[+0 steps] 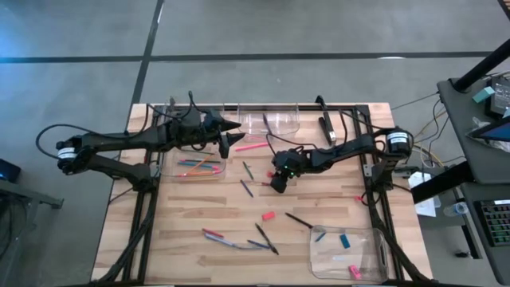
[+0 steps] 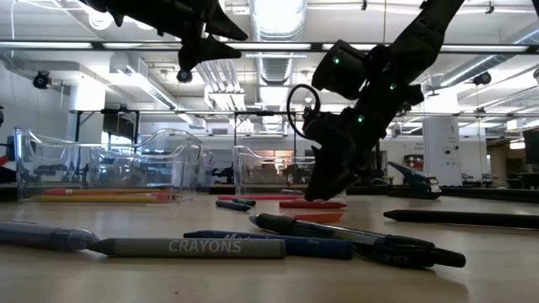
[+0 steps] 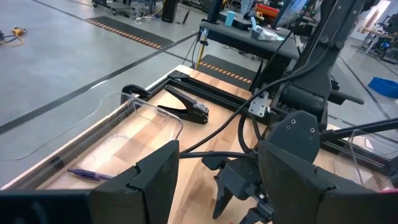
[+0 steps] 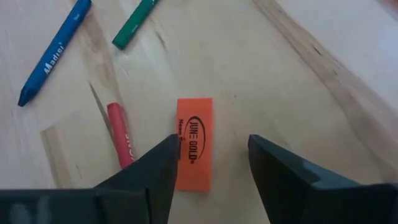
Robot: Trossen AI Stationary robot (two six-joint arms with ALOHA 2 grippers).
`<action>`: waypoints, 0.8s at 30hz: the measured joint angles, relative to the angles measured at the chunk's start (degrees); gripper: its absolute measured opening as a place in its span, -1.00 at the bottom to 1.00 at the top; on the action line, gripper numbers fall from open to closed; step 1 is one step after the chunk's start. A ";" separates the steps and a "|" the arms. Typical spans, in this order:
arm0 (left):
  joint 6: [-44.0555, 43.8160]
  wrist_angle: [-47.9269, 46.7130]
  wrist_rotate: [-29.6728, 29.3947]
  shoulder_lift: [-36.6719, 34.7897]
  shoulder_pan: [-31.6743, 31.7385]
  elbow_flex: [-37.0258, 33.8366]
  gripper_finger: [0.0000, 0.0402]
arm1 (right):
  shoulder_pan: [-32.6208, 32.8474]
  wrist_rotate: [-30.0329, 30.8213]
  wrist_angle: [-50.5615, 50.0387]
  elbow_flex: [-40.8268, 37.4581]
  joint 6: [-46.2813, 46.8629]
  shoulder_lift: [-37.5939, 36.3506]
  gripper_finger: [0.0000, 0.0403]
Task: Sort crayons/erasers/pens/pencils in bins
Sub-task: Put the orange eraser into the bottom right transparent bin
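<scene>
A: Bins first: how many?
B: Three show clearly from above: one at the far edge (image 1: pixel 280 121), one holding bright sticks under the left arm (image 1: pixel 171 167), one at the near right corner (image 1: pixel 323 259). A fourth I can't make out.
A: Erasers?
B: An orange eraser (image 4: pixel 193 144) lies on the wood just ahead of the right gripper (image 4: pixel 211 168), fingers apart, not touching it. Pink and blue ones sit in the corner bin, too small to count.
A: Left gripper (image 3: pixel 217 171)?
B: Fingers spread, holding nothing, above the table.
</scene>
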 joint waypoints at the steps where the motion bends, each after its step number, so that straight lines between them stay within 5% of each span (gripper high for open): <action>1: -0.01 0.00 0.01 0.00 0.00 0.00 0.01 | 0.03 -0.04 0.03 0.04 -0.01 0.19 -0.07; 24: 0.10 -0.09 0.02 0.15 -0.02 0.00 0.01 | 1.74 1.52 -0.14 0.07 -1.10 4.24 -0.26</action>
